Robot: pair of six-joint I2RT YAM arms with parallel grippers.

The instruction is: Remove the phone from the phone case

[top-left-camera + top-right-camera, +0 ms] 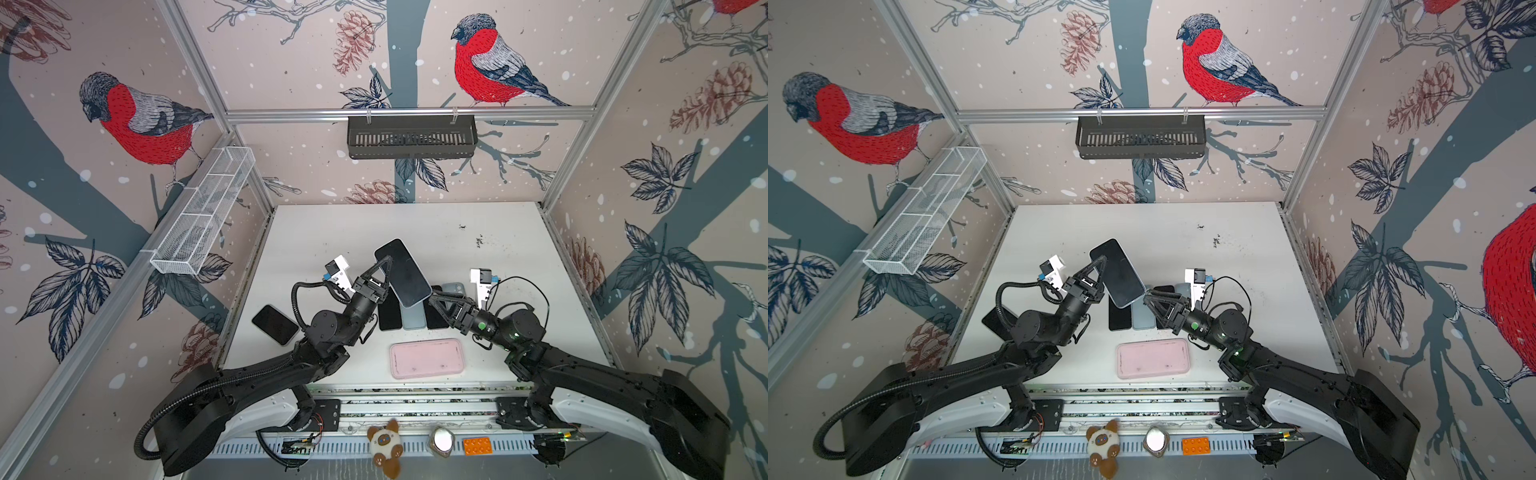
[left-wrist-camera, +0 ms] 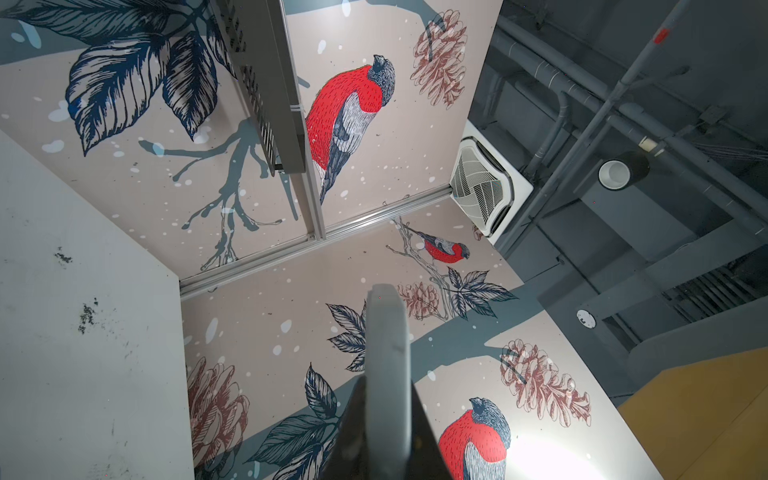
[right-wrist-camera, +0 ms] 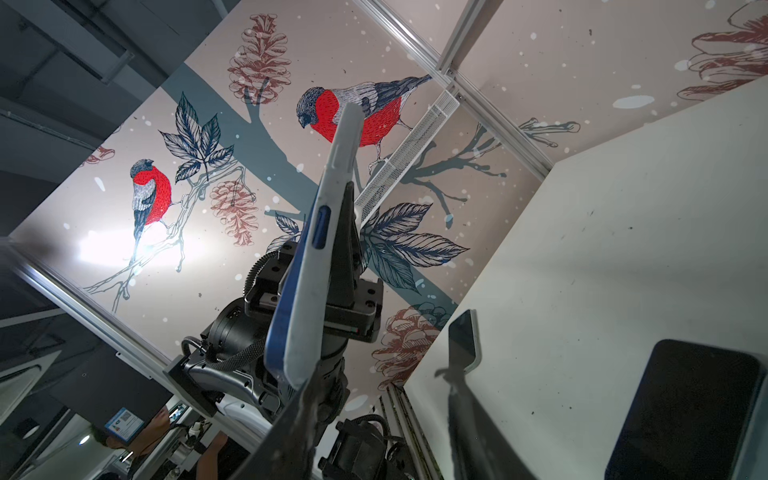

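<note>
The left gripper [image 1: 387,261] is clamped on a long edge of the phone [image 1: 405,272] and holds it tilted in the air above the table [image 1: 498,257]. The phone sits inside its pale case [image 3: 334,166]. The right gripper [image 1: 433,296] is at the phone's lower corner, jaws partly apart with nothing between them, one finger [image 3: 303,415] just beside the case.

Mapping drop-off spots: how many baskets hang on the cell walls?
2. A white mesh basket hangs on the left wall, and a black slotted basket hangs on the back wall. Both top views show them, and none appears hidden.
</note>
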